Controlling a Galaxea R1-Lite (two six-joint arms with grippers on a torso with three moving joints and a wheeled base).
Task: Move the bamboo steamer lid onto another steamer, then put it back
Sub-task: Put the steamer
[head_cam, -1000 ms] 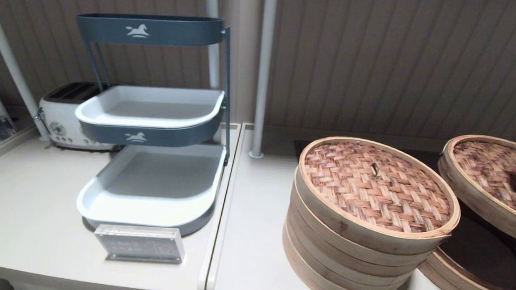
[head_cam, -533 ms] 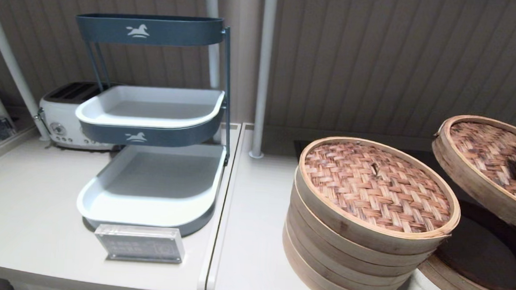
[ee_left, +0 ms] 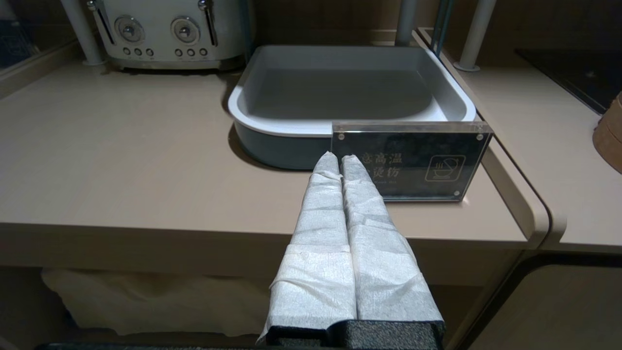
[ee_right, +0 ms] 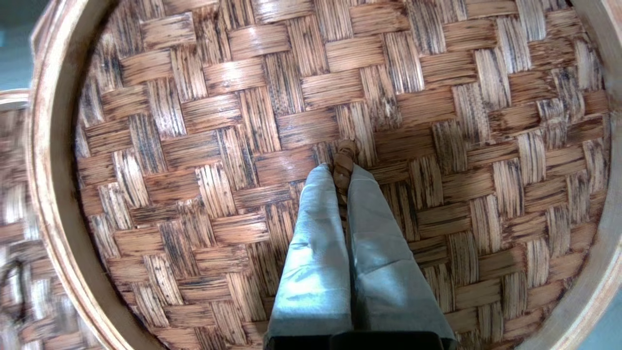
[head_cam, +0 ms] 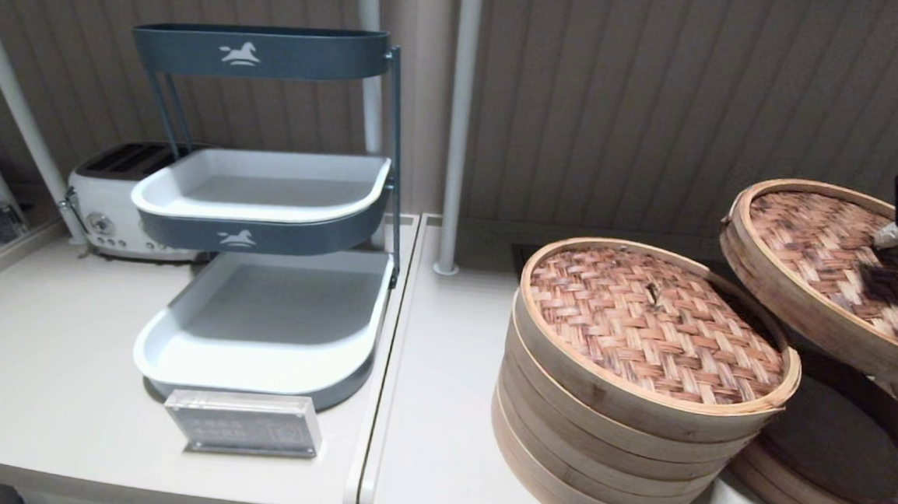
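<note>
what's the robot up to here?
The right gripper is shut on the loop handle of the lid and holds it tilted in the air above the low open steamer at the counter's right end. The tall steamer stack beside it wears its own lid. The lid in the grip isn't on the stack yet. The left gripper is shut and idle by the sign in front of the tray rack.

left gripper [ee_left: 340,163]: pressed together, level, low | right gripper [ee_right: 340,172]: raised, pointing down, clamped on something
</note>
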